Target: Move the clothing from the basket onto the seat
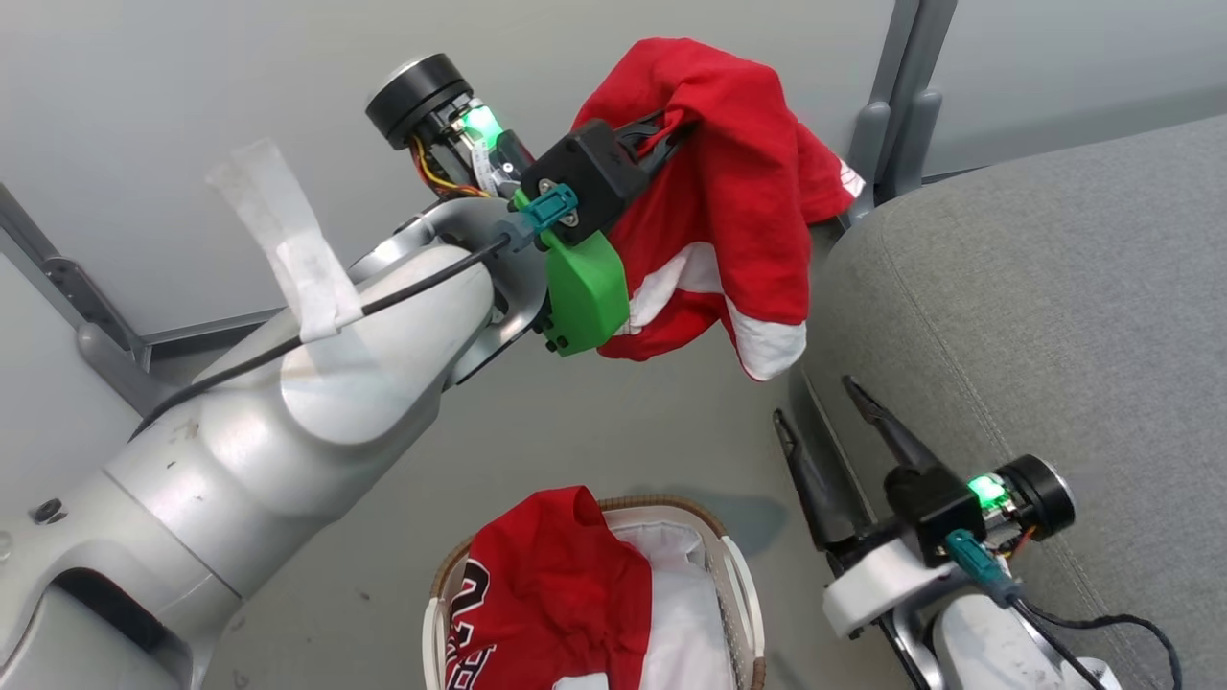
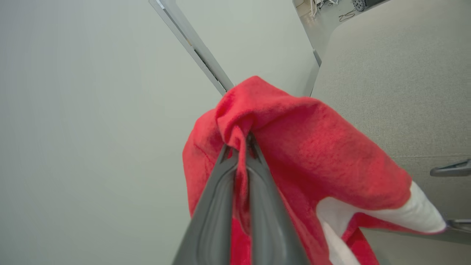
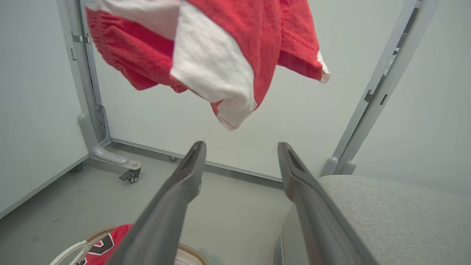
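Observation:
My left gripper [image 1: 671, 129] is raised high and shut on a red jersey [image 1: 738, 192] with white trim, which hangs in the air just left of the grey seat [image 1: 1035, 316]. Seen from the left wrist, the fingers [image 2: 220, 184] pinch a fold of that jersey [image 2: 312, 147]. A second red jersey [image 1: 556, 594] with black-and-white lettering lies in the white basket [image 1: 738, 585] on the floor below. My right gripper [image 1: 820, 402] stands open at the seat's front edge, nothing between its fingers [image 3: 187, 173]. The hanging jersey [image 3: 220, 48] drapes above it.
White panel walls with grey metal posts [image 1: 906, 96] stand behind. A post foot with a caster [image 3: 128, 173] rests on the grey floor at the left. White cloth [image 1: 690, 623] lies in the basket beside the jersey.

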Robot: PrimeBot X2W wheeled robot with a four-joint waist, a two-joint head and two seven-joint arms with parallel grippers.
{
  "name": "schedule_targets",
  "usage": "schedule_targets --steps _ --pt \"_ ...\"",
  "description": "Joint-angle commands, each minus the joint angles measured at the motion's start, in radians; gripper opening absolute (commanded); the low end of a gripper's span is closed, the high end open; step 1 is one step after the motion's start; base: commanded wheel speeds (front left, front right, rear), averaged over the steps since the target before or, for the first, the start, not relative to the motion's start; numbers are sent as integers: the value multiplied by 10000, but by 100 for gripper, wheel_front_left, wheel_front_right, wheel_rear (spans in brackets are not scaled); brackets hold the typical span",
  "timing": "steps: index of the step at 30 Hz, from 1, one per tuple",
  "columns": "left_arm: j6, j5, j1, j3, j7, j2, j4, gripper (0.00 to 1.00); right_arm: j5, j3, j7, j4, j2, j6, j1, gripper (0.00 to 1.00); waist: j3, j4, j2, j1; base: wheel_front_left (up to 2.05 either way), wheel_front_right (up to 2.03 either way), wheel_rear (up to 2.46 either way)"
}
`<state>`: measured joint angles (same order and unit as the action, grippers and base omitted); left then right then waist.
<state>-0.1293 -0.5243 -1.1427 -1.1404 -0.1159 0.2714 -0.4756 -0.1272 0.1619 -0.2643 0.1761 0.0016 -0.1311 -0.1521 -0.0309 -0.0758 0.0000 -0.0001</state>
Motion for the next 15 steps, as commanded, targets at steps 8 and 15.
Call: schedule_targets --steps 8,15 --pt "-7 -379 -519 -494 -90 -209 34 0 -602 130 -10 235 -37 7 -1096 100 58 193 0 1 0 0 0" --pt "-5 -586 -604 -787 -158 -289 10 0 -907 -44 -10 -49 -36 7 -1668 100 65 384 0 1 0 0 0"
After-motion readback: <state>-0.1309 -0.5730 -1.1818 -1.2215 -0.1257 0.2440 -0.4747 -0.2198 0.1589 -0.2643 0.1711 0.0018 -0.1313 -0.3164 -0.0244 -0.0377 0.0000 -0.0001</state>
